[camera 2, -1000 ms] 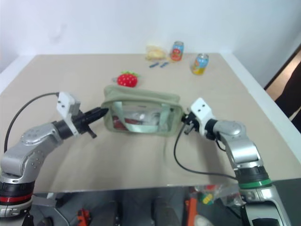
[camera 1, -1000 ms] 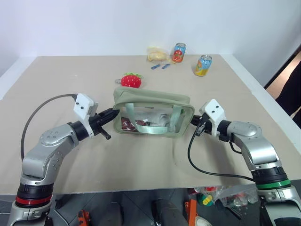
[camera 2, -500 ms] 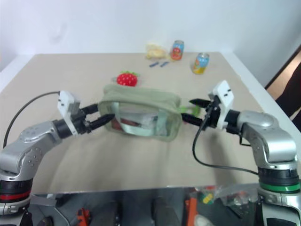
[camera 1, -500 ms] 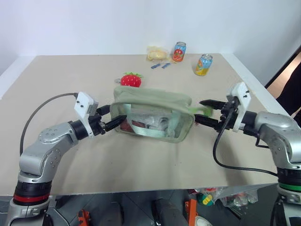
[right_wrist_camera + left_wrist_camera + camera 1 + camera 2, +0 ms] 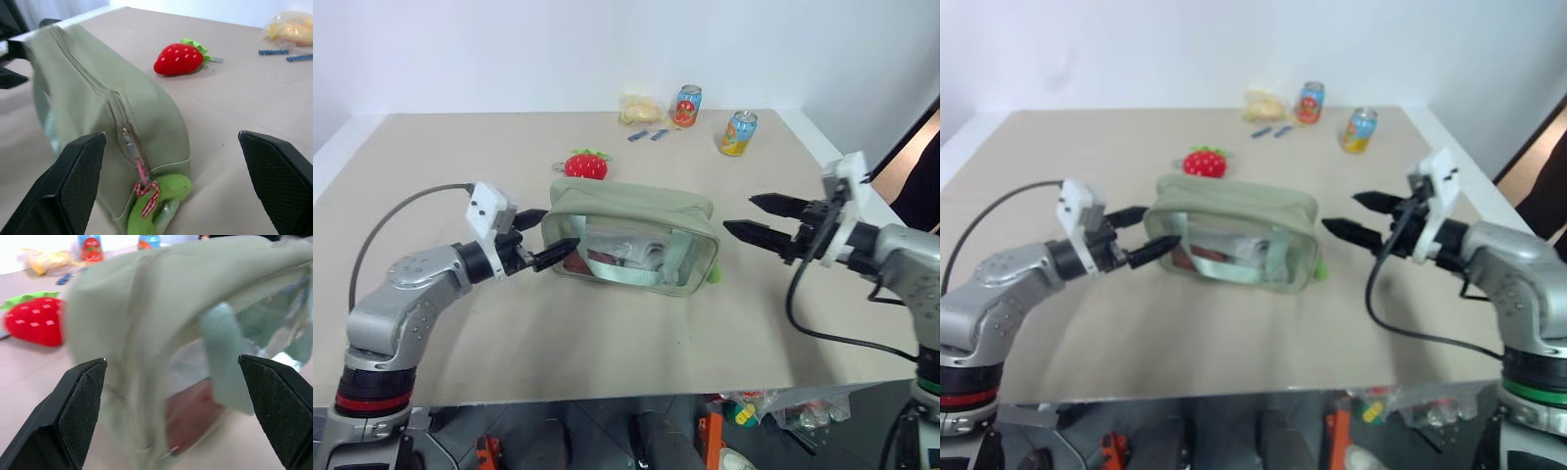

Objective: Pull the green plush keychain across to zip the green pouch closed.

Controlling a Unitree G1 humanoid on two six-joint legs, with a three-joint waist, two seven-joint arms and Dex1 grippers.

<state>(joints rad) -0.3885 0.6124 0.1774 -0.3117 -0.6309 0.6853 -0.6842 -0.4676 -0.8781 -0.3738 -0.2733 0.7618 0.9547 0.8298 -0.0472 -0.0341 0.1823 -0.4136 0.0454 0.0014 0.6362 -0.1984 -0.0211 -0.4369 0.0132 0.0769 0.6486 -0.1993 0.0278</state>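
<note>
a beige worktop point(image 5: 607, 333) carries the green pouch point(image 5: 631, 220), which sits near the middle between the robot's two arms, its clear window and pale strap facing the camera. the top zipper looks run all the way to the right end in the right wrist view, so the closing seems done. the right claw point(image 5: 756, 219) hangs spread wide and empty, apart from the pouch's right end; the left claw point(image 5: 544, 235) is also spread wide, holding nothing, its two fingers straddling the pouch's left end, very close to the fabric (whether they touch it cannot be told). behind the pouch lies a red strawberry plush point(image 5: 586, 165), and further back two drink cans point(image 5: 736, 134) and a yellowish wrapped packet point(image 5: 640, 111). smallest of all, the green plush keychain point(image 5: 155, 203) dangles from the zipper pull by a red ribbon at the pouch's right end, resting low against the corner. the risk from here, as a judgement: the left fingers sit so near the pouch that a careless withdrawal could snag the strap or drag the bag sideways, and any return sweep by the right claw could catch the charm and tug the slider back open.
</note>
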